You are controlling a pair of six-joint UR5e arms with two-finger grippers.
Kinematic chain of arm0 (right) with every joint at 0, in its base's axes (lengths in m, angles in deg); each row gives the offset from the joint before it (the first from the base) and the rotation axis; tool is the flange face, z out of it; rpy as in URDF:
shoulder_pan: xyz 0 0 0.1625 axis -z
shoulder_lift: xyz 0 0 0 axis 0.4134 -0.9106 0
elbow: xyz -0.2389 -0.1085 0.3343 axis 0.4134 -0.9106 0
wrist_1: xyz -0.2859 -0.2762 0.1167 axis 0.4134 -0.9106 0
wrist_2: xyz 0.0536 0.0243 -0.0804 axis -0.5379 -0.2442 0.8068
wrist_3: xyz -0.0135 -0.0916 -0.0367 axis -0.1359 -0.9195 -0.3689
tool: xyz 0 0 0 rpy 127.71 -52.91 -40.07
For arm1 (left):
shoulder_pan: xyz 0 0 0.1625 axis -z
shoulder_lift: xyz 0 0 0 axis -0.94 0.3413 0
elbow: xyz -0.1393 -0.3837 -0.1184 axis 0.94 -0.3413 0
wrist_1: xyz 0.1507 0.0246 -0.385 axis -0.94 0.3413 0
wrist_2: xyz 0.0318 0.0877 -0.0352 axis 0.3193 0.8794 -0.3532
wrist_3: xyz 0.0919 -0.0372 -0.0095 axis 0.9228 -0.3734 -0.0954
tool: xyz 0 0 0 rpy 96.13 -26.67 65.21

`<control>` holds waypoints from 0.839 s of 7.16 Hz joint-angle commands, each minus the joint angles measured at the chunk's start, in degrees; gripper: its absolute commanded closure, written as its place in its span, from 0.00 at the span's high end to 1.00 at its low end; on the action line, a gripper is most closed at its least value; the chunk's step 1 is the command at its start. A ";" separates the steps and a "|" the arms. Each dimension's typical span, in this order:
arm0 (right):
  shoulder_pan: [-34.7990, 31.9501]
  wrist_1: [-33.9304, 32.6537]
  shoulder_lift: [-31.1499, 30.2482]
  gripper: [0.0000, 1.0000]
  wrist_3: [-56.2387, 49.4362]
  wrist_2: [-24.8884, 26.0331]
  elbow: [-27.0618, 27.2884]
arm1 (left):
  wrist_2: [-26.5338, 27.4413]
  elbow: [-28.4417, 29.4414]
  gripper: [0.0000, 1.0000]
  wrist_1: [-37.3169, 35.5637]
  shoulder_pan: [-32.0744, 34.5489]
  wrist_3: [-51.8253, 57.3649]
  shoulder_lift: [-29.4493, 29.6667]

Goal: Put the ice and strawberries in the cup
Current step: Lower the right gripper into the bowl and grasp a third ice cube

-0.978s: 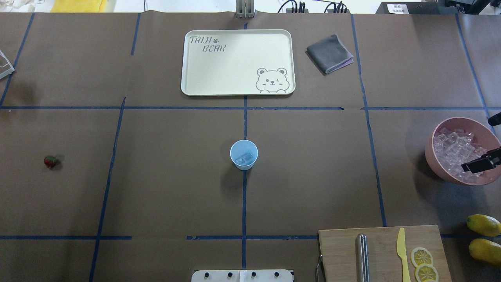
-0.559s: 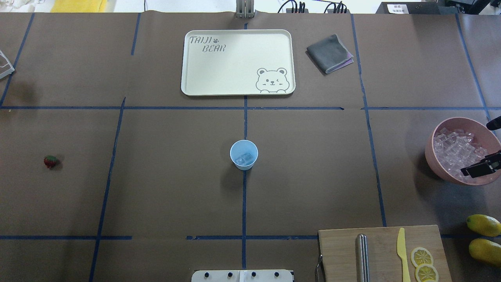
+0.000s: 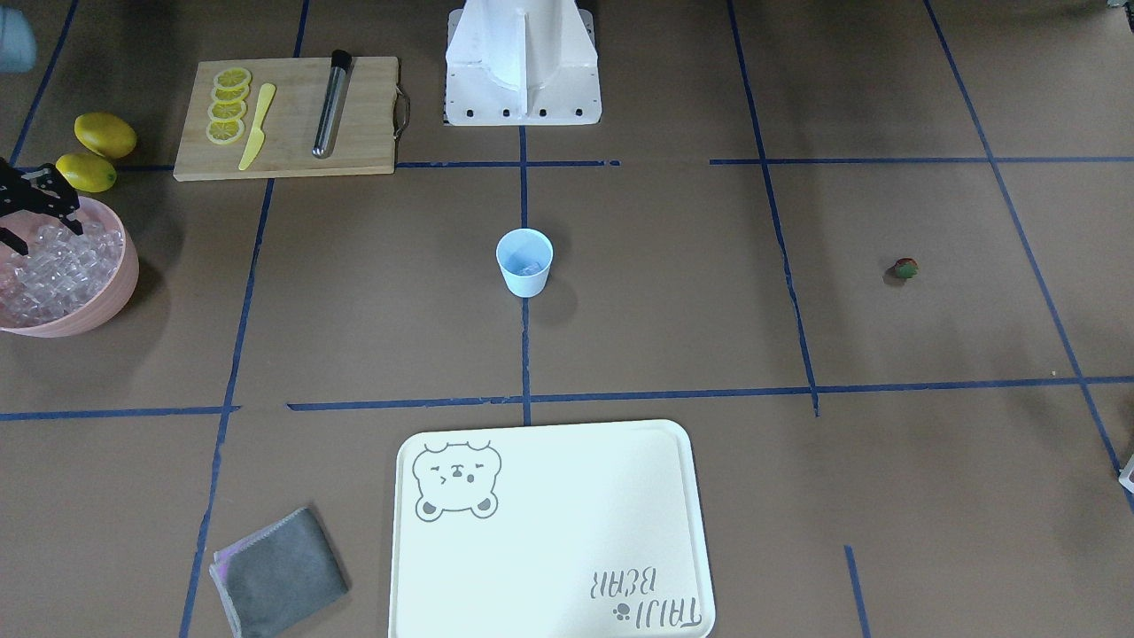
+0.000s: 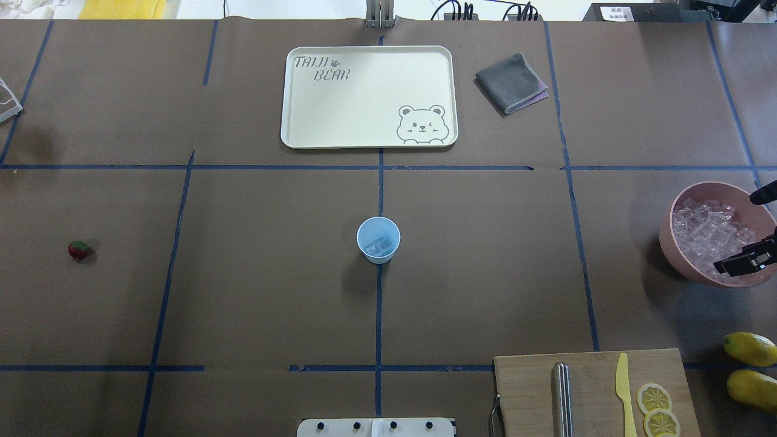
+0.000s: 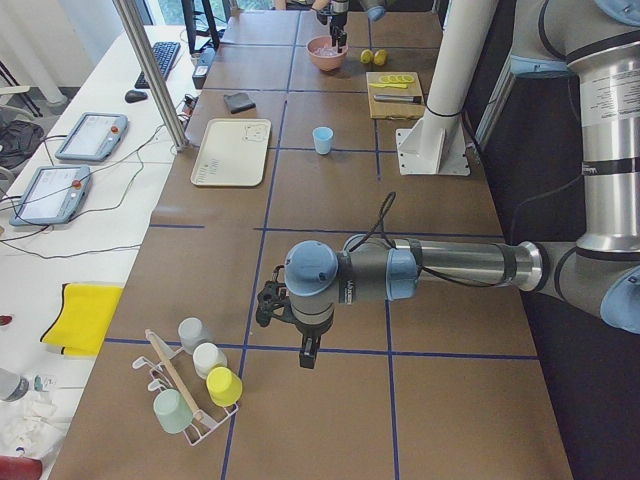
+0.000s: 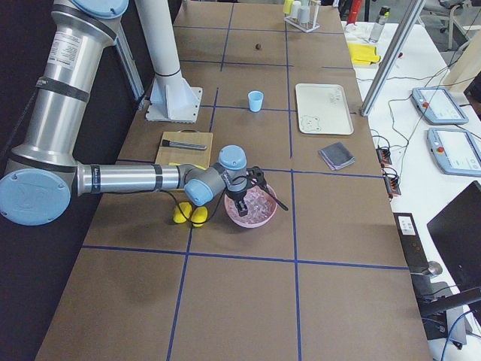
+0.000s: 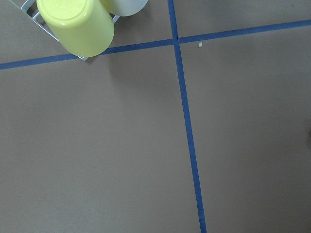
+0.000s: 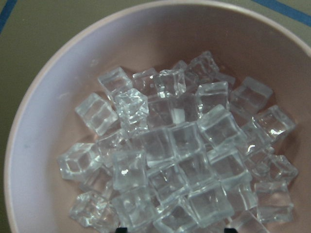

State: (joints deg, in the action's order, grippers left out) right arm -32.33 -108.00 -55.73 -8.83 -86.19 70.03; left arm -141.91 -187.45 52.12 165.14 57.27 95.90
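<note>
The pale blue cup [image 4: 378, 240] stands upright at the table's middle, with a few ice cubes [image 4: 377, 246] in its bottom. It also shows in the front view [image 3: 524, 261]. The strawberry [image 4: 78, 250] lies alone far to the left; in the front view [image 3: 904, 268] it is at the right. A pink bowl [image 4: 671, 243] at the right edge holds many ice cubes [image 8: 180, 155]. My right gripper [image 4: 728, 265] hangs over that bowl, open, and holds nothing. My left gripper [image 5: 305, 355] shows only in the exterior left view, and it is open.
A cream tray [image 4: 291, 97] and a grey cloth [image 4: 511, 82] lie at the far side. A cutting board [image 4: 528, 388] with a knife, a metal rod and lemon slices, and two lemons [image 4: 749, 349], sit near right. A rack with a yellow cup [image 7: 75, 24] is under the left wrist.
My right gripper has shifted slightly over the ice bowl, towards its near rim. The cup, its ice and the strawberry have not moved.
</note>
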 commanded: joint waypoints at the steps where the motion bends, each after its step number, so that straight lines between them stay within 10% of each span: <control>1: -0.11 -0.01 -0.24 0.26 -0.30 0.02 -0.01 | 0.00 -0.07 1.00 0.00 0.00 0.00 0.00; 6: -1.60 -0.80 -1.31 0.09 -0.57 -0.50 2.63 | 0.00 -0.33 1.00 -0.09 0.00 0.00 -0.09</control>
State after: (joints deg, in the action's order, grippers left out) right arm -33.06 -108.32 -57.37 -9.39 -86.31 72.16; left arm -141.91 -187.75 52.06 165.14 57.27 95.87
